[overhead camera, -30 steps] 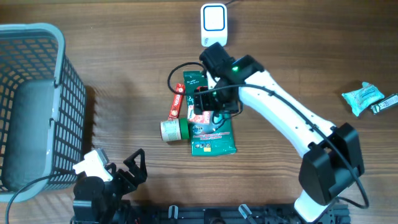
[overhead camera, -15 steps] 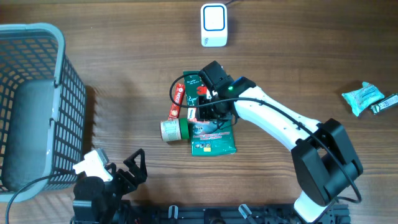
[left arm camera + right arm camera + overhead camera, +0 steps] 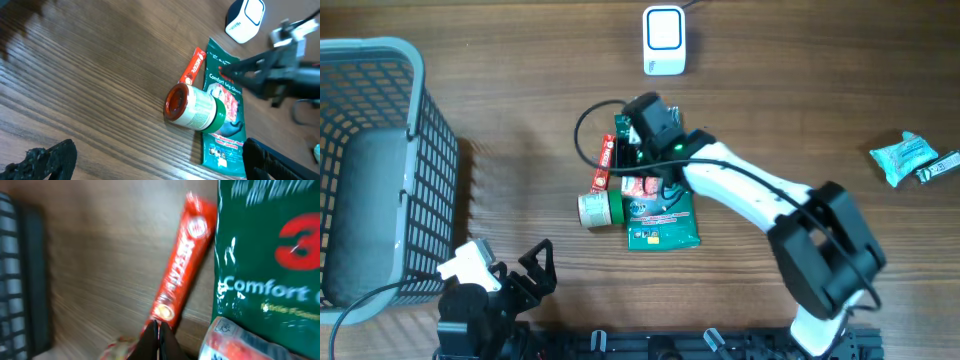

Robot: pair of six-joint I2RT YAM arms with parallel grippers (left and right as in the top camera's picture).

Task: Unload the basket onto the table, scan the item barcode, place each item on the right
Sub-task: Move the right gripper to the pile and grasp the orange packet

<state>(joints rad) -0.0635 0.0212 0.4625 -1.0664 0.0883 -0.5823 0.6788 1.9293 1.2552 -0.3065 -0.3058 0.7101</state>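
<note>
A red bar [image 3: 604, 168] lies left of a green packet [image 3: 660, 215], with a green-labelled can [image 3: 600, 208] on its side below it. The white scanner [image 3: 663, 40] stands at the back. My right gripper [image 3: 159, 325] is shut, its tips over the red bar's [image 3: 182, 270] lower end beside the green packet [image 3: 270, 255]. Whether they pinch the wrapper does not show. My left gripper [image 3: 160, 155] is open near the front edge, well short of the can [image 3: 192, 105] and empty.
A grey mesh basket [image 3: 380, 60] fills the left side. A light blue packet [image 3: 902, 155] and a small item lie at the far right. A black cable [image 3: 582, 125] loops beside the right wrist.
My right gripper has gone from open to shut while sliding left across the green packet toward the red bar. The left arm has not moved.
</note>
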